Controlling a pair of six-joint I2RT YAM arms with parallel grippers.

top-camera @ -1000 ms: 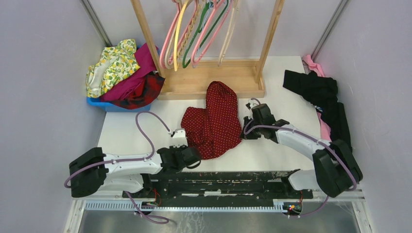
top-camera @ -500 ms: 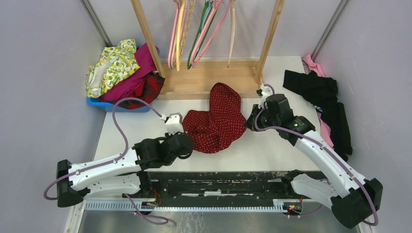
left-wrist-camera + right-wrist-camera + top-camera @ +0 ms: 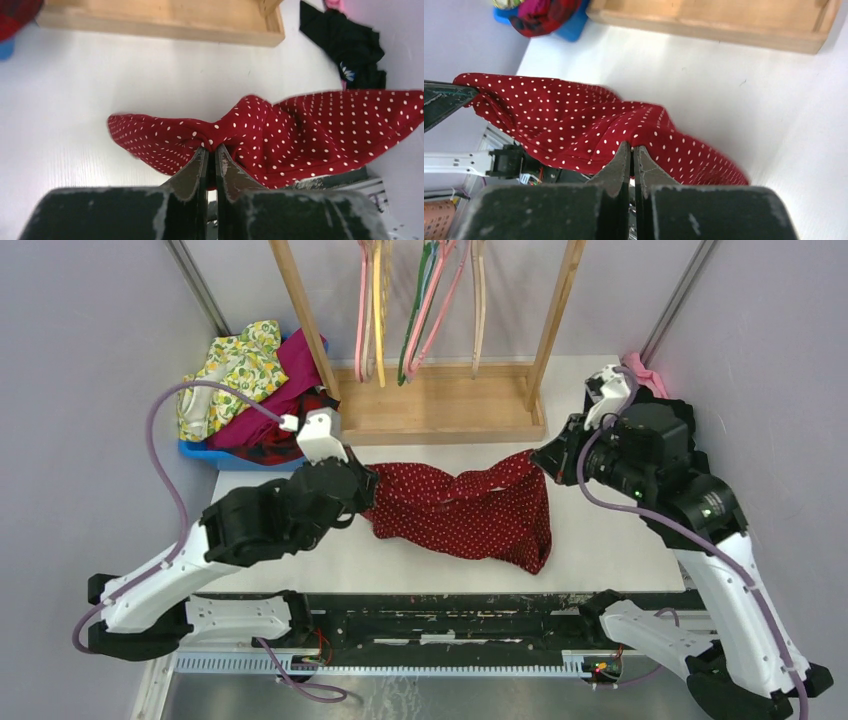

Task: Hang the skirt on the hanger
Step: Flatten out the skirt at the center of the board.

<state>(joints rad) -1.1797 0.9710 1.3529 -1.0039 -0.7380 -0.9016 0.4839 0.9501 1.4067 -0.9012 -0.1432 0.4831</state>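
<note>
The dark-red polka-dot skirt (image 3: 465,512) hangs stretched between my two grippers above the white table, sagging lower at its right side. My left gripper (image 3: 366,492) is shut on its left edge, seen pinched in the left wrist view (image 3: 212,148). My right gripper (image 3: 540,460) is shut on its right edge, seen in the right wrist view (image 3: 631,146). The skirt also fills part of the left wrist view (image 3: 300,135) and the right wrist view (image 3: 574,125). I cannot make out the thin lilac-blue hanger among the hangers on the rack.
A wooden rack (image 3: 440,405) with several pink, yellow and green hangers (image 3: 415,310) stands at the back. A blue bin (image 3: 235,458) with piled clothes sits at back left. Black and pink garments (image 3: 690,475) lie at the right.
Both arms have risen and moved apart, lifting the skirt off the table and stretching it out between them. It was a crumpled heap before.
</note>
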